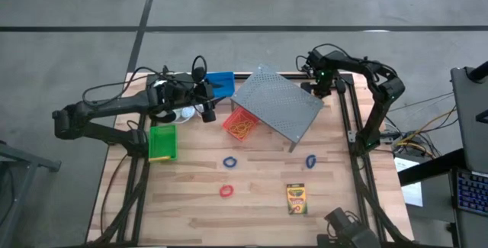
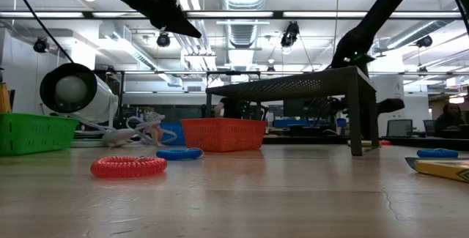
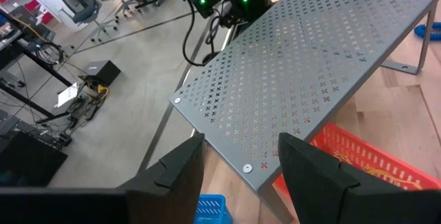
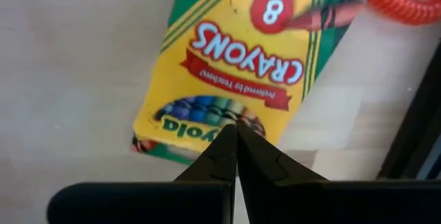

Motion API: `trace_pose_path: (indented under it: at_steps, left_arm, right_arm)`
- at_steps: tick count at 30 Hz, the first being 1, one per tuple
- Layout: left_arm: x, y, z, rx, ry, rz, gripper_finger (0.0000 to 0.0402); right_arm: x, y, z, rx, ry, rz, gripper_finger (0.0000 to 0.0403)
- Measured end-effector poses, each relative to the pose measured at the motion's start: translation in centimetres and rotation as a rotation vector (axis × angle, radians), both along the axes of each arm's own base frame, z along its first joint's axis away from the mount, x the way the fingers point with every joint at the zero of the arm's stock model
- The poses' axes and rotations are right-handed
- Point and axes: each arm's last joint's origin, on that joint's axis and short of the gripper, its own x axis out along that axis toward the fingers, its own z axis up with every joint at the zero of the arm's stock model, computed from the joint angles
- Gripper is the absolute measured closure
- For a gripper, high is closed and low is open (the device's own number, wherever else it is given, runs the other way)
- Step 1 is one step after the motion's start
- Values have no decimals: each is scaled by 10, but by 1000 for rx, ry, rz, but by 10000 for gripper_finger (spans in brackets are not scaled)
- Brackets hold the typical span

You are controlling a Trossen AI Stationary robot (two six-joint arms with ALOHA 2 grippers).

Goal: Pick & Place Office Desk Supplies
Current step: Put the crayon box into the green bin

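Wooden slats make up your bench [image 1: 259, 202], and the supplies are scattered over it. Your left hand [image 1: 207, 114] sits at the upper left of the high view, fingers [image 3: 313, 165] spread with nothing between them — it hovers above the bench between the blue bin [image 1: 220, 82] and the red-orange bin [image 1: 241, 123], which is partly tucked under the grey perforated rack [image 1: 278, 103]. Just below that arm you have the green bin [image 1: 162, 142] at the left edge.

Your right hand [image 4: 236, 138] is pressed together, pinching nothing; its tips point down at a yellow-and-green crayon box [image 4: 231, 65] lying flat, with a red-orange ring band [image 4: 393, 0] beside the box's corner. In the high view that arm folds over the upper right corner of the bench.

Lower in the high view, you can see a blue ring band [image 1: 229, 162] at centre, another blue band [image 1: 311, 160] to its right, a red band [image 1: 226, 191] below, and a second crayon box [image 1: 296, 198] at lower right — all well apart.
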Motion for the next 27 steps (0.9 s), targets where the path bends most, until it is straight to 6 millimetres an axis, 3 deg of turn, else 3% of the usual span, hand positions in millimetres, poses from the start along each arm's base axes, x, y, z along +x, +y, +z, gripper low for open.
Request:
trace_pose_path:
  at_steps: [8,14,27]
  left_arm:
    - [0,0,0,0,0,0,213]
    - [0,0,0,1,-1,0,213]
    - [0,0,0,0,0,0,213]
  right_arm:
    - [0,-3,0,-21,-16,-52,395]
    - [2,-9,1,-51,-78,-311,395]
    - [15,3,-9,-12,-67,-469,394]
